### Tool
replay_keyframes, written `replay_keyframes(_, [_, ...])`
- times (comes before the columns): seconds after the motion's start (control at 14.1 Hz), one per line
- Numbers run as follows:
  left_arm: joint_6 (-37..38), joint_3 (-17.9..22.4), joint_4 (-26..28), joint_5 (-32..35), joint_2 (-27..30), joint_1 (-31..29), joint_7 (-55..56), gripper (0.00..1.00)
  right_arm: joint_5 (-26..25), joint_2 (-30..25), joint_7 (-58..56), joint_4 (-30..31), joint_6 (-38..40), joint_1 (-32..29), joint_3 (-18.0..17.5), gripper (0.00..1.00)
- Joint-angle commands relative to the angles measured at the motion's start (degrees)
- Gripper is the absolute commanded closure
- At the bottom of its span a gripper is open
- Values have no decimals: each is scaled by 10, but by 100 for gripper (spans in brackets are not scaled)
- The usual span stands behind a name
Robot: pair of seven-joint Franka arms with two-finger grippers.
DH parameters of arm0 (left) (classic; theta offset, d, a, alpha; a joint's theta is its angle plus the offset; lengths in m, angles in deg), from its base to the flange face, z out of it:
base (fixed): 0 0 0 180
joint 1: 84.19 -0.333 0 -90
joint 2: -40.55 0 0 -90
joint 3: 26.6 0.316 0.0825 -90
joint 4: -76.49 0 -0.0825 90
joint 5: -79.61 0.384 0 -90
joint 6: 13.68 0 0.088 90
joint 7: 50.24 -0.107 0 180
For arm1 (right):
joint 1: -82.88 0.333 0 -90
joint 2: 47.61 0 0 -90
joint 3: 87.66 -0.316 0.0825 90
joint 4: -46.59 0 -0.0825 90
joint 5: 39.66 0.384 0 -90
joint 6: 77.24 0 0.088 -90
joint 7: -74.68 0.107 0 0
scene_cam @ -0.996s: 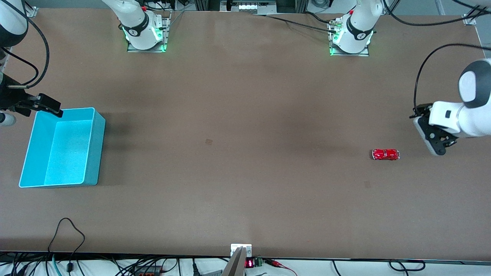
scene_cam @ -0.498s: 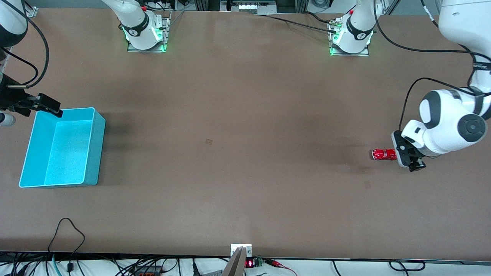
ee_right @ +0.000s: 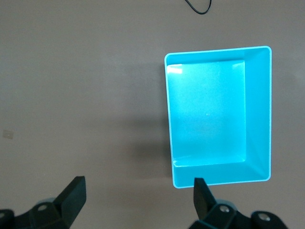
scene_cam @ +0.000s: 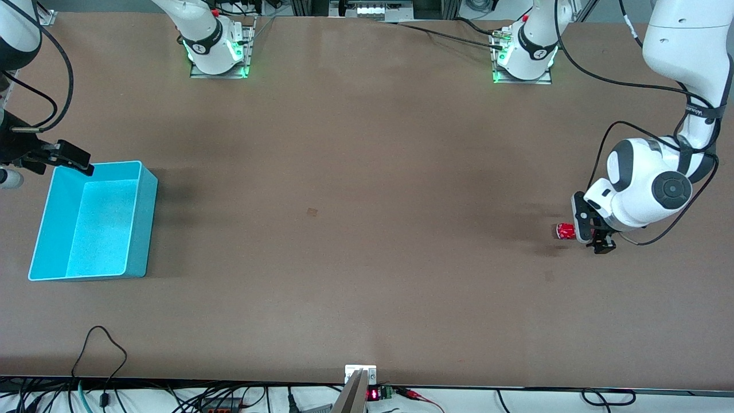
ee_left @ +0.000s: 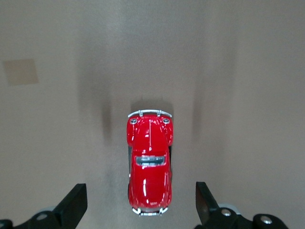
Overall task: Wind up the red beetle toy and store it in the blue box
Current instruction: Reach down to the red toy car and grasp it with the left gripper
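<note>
The blue box [scene_cam: 92,221] stands on the brown surface [scene_cam: 344,229] at the right arm's end, and in the right wrist view its speckled floor [ee_right: 207,112] shows bare, with nothing inside it. The red beetle toy [ee_left: 149,164] lies on the surface at the left arm's end, well apart from the box. The left claw [scene_cam: 590,232] is low over the toy with its fingers [ee_left: 71,205] spread wide, one on each side of the small car and not touching it. In the front view the claw hides most of the toy [scene_cam: 565,230]. The right claw [scene_cam: 66,158] waits above the corner of the box that is farther from the front camera, and its fingers [ee_right: 71,195] are also spread apart and hold nothing.
</note>
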Motion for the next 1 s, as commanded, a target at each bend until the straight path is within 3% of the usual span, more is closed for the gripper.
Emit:
replay_keyframes(0.0, [-31, -5, 8, 10, -6, -7, -20, 0, 5, -1, -6, -3, 2, -1, 0, 0])
replay_keyframes(0.14, [-35, -6, 9, 10, -9, -12, -29, 3, 5, -1, -6, -3, 2, -1, 0, 0])
replay_keyframes(0.43, [-89, -6, 46, 10, -11, -18, -32, 45, 5, 2, -6, -3, 2, -1, 0, 0])
replay_keyframes(0.64, [-88, -7, 45, 10, -11, -18, -32, 65, 5, 2, -6, -3, 2, -1, 0, 0])
replay_keyframes(0.92, [-87, -7, 45, 9, -11, -18, -32, 73, 5, 2, -6, -3, 2, -1, 0, 0])
